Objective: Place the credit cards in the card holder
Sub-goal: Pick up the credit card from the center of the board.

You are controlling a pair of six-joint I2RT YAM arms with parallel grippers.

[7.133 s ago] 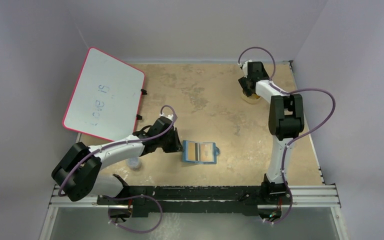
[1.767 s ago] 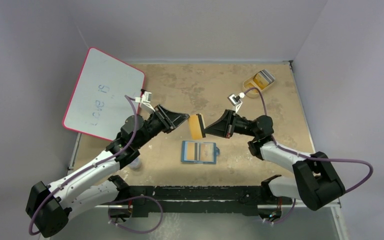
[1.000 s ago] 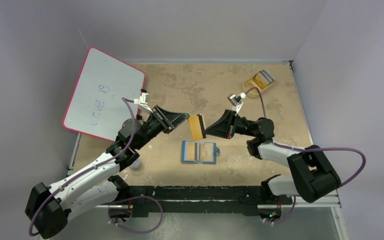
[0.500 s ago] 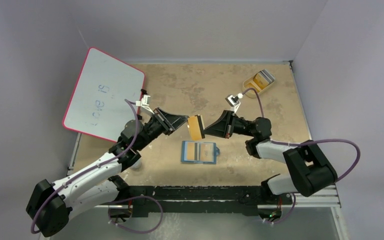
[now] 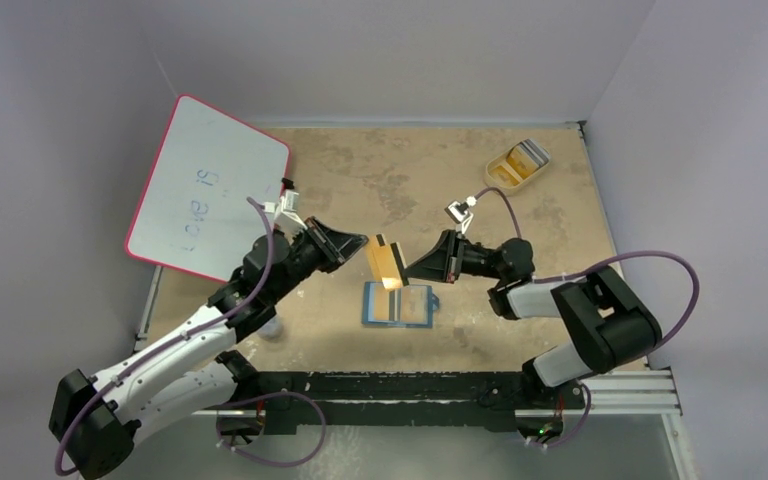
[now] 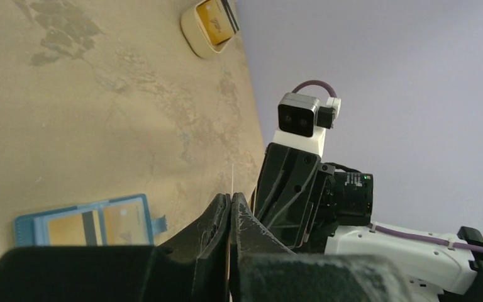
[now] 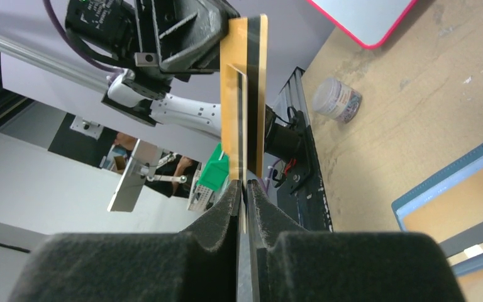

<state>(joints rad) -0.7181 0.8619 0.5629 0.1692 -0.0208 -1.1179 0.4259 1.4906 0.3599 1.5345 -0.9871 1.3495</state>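
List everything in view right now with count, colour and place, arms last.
thin orange striped cards: two, orange, midair above the holder, between both grippers
open blue bifold card holder: one, blue, flat mid-table
pocketed card: one, orange, in the left holder half
beige oval tray: one, beige, far right corner
tray cards: count unclear, orange and grey, in the tray
pink-rimmed whiteboard: one, white, far left
small pale round jar: one, whitish, near left of the table
tan table: one, tan, underneath
left gripper: one, black, shut on one card
right gripper: one, black, shut on the other card
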